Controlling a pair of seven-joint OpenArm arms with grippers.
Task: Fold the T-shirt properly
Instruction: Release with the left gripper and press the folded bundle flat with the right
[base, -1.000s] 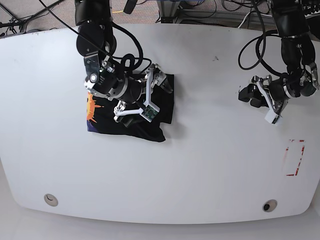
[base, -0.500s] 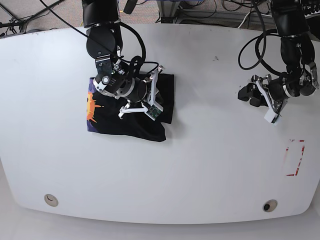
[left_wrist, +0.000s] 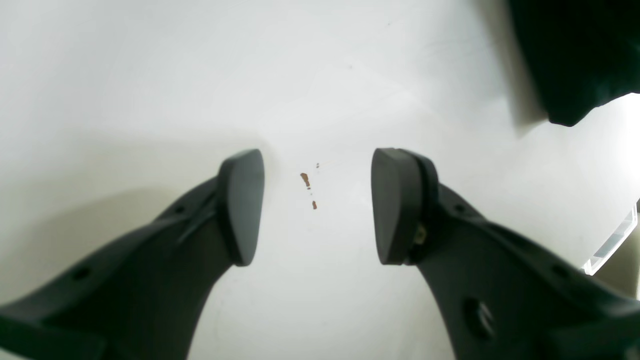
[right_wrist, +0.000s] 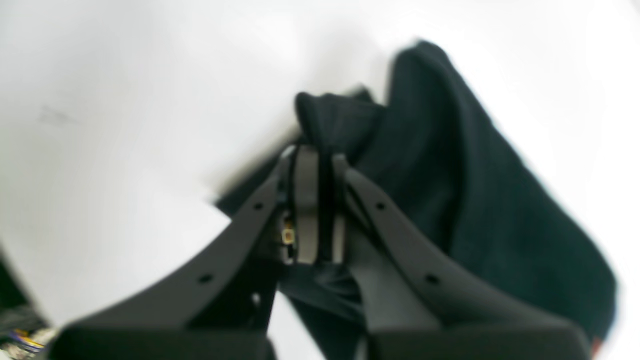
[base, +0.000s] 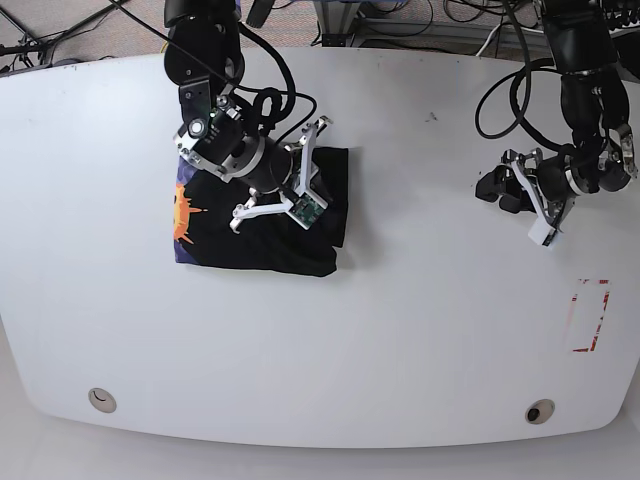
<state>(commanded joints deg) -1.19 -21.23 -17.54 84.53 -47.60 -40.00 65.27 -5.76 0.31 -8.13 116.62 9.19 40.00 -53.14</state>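
Note:
The black T-shirt (base: 262, 240) lies folded into a rough rectangle on the left half of the white table (base: 400, 330), with an orange and purple print (base: 185, 208) showing at its left edge. My right gripper (base: 312, 170) hovers over the shirt's right part. In the right wrist view it (right_wrist: 318, 210) is shut on a raised fold of the T-shirt (right_wrist: 450, 175). My left gripper (base: 497, 190) is far off at the table's right side. The left wrist view shows it (left_wrist: 317, 205) open over bare table with nothing between its fingers.
A red-outlined rectangle (base: 590, 315) is marked near the table's right edge. Two round holes (base: 100, 400) (base: 540, 411) sit near the front edge. Small brown specks (left_wrist: 305, 180) mark the table under the left gripper. Cables (base: 400, 20) run behind the far edge.
The right arm has swung up and to the right over the shirt, still holding cloth. The shirt's lower right corner has pulled in and flattened. The left arm has not moved.

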